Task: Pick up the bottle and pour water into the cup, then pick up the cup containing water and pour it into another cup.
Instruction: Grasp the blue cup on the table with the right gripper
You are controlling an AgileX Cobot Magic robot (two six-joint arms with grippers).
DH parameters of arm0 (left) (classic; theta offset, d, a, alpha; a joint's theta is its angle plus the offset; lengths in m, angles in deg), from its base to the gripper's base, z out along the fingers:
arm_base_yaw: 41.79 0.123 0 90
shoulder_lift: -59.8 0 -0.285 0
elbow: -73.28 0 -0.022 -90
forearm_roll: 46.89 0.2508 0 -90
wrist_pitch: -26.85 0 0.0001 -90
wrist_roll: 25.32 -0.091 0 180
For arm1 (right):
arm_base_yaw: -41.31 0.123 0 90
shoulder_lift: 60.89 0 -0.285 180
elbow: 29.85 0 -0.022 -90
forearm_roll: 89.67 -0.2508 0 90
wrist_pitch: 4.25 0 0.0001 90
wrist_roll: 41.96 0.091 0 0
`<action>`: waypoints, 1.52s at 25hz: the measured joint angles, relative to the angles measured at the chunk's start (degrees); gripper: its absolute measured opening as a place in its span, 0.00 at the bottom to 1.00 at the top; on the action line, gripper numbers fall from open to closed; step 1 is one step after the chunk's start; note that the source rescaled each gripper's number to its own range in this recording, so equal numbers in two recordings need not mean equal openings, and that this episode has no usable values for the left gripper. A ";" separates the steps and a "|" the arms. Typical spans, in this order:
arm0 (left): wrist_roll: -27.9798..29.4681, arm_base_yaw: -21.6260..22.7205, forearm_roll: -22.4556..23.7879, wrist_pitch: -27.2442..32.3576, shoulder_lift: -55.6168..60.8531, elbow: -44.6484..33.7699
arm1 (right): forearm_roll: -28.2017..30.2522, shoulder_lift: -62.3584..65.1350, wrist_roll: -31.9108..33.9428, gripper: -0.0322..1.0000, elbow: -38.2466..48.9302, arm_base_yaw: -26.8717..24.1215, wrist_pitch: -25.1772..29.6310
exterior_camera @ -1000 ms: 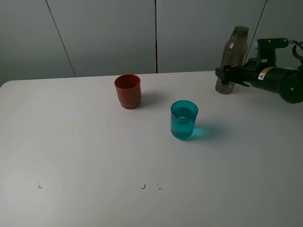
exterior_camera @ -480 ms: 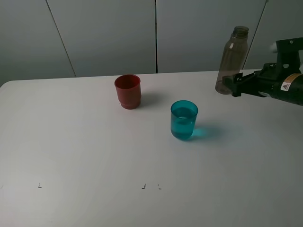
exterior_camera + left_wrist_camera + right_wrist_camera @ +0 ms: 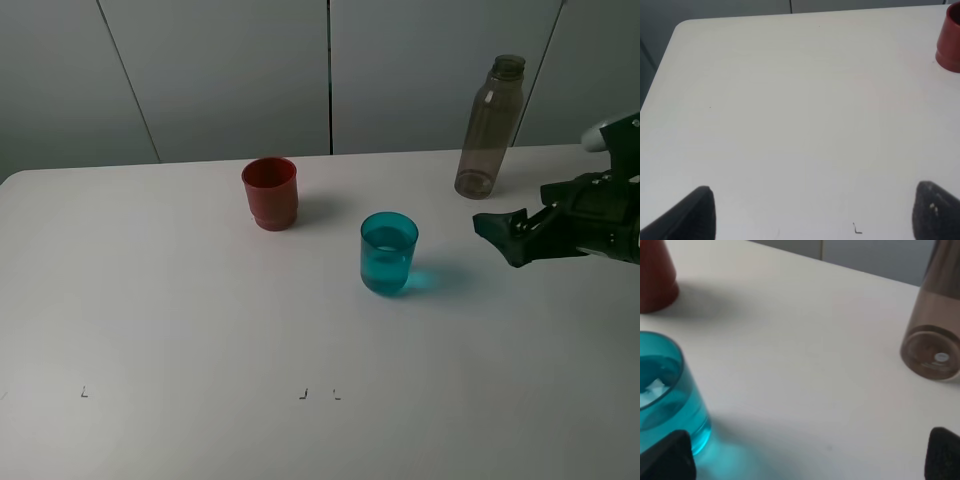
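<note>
Hovering right hand (image 3: 496, 240) spread, near teal cup (image 3: 389, 253), bottle (image 3: 488, 128); red cup (image 3: 270, 193) farther; left hand (image 3: 812, 212) spread.

The right gripper (image 3: 497, 238), which 1 second ago reached in at the base of the bottle (image 3: 490, 125), has pulled away toward the near side of the table (image 3: 200, 330). Its jaws are spread and it now sits clear of the bottle, which stands uncovered, and has drawn level with the teal cup (image 3: 389, 254).
</note>
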 joint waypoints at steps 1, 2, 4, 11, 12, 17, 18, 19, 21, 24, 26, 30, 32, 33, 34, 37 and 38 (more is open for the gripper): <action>0.00 0.00 0.00 0.00 0.00 0.00 | 2.10 0.00 1.18 1.00 0.14 0.00 -0.99; 0.00 0.00 0.00 0.00 0.00 0.00 | 3.82 0.00 2.49 1.00 0.25 0.00 -2.34; 0.00 0.00 0.00 0.00 0.00 0.00 | 7.40 0.00 4.61 1.00 0.25 0.00 -4.36; 0.00 0.00 0.00 0.00 0.00 0.00 | 11.49 -4.77 6.65 1.00 0.25 1.19 -7.77; 0.00 0.00 0.00 0.00 0.00 0.00 | 11.60 -6.24 6.09 1.00 0.25 1.93 -8.19; 0.00 0.00 0.00 0.00 0.00 0.00 | 10.88 -13.50 2.07 1.00 0.25 4.96 -9.37; 0.00 0.00 0.00 0.00 0.00 0.00 | 10.44 -14.77 1.70 1.00 0.25 4.98 -10.10; 0.00 0.00 0.00 0.00 0.00 0.00 | 10.33 -16.26 1.41 1.00 0.15 5.09 -10.66; 0.00 0.00 0.00 0.00 0.00 0.00 | 10.33 -18.63 0.66 1.00 0.15 5.09 -11.33; 0.00 0.00 0.00 0.00 0.00 0.00 | 9.82 -20.60 -1.09 1.00 0.05 5.09 -12.05; 0.00 0.00 0.00 0.00 0.00 0.00 | 8.98 -21.42 -4.36 1.00 0.05 5.09 -12.64; 0.00 0.00 0.00 0.00 0.00 0.00 | 8.91 -23.18 -8.73 1.00 -1.76 5.35 -12.64; 0.00 0.00 0.00 0.00 0.00 0.00 | 8.87 -23.98 -9.62 1.00 -3.28 6.05 -12.64; 0.00 0.00 0.00 0.00 0.00 0.00 | 8.75 -24.43 -9.98 1.00 -4.16 6.31 -12.64; 0.00 0.00 0.00 0.00 0.00 0.00 | 8.76 -24.93 -10.25 1.00 -4.91 6.44 -12.64; 0.00 0.00 0.00 0.00 0.00 0.00 | 8.76 -26.55 -10.37 1.00 -6.94 6.80 -12.64; 0.00 0.00 0.00 0.00 0.00 0.00 | 8.76 -26.98 -10.37 1.00 -7.26 6.89 -12.64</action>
